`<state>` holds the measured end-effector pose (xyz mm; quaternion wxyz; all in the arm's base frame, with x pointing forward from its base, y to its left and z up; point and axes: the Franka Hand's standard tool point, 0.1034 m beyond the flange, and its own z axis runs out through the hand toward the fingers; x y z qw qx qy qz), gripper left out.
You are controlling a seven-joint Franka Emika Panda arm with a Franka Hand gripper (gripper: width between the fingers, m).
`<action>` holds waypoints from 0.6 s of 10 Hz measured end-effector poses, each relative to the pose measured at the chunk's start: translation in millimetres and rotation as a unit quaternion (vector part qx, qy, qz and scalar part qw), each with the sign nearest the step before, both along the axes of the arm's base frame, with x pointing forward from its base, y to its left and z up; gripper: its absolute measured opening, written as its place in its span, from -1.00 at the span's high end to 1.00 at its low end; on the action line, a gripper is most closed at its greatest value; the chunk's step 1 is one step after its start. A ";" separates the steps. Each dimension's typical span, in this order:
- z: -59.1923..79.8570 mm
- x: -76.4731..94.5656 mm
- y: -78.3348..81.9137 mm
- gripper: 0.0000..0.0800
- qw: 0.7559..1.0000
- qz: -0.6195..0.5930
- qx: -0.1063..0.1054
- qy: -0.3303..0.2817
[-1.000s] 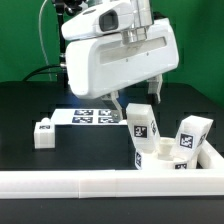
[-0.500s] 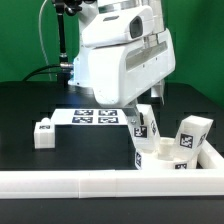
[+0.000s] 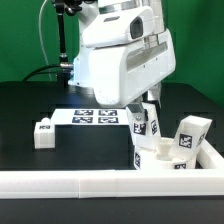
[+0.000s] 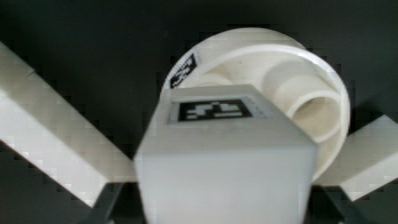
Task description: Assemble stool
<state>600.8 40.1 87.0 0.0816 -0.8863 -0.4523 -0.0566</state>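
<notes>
Leg (image 3: 143, 124) upright, long axis vertical, slight tilt; white blocky plastic with black-and-white square tags. It is over the edge of the round seat (image 3: 160, 156) on the exterior view's left. Claw (image 3: 142, 110) straddles the leg from above, clenched on it, fingers (image 4: 118, 205) flush on both flanks

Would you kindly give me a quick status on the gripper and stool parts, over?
Gripper low over upright leg, jaws either side, grip unconfirmed. Leg over seat edge. Second leg close by, exterior view's right.
</notes>
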 end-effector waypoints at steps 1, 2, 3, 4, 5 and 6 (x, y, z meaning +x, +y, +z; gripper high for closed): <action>0.0 0.0 -0.1 0.15 1.000 -0.008 0.000 0.002; 0.0 0.0 -0.3 0.15 1.000 -0.007 0.000 0.001; -0.3 -0.1 -1.0 0.15 1.000 -0.016 0.001 0.002; -0.6 0.3 -3.1 0.15 0.996 -0.088 0.011 0.000; -0.8 -1.3 -2.4 0.15 0.989 -0.147 0.016 0.002; -1.0 -1.9 -0.8 0.15 0.980 -0.197 0.019 0.007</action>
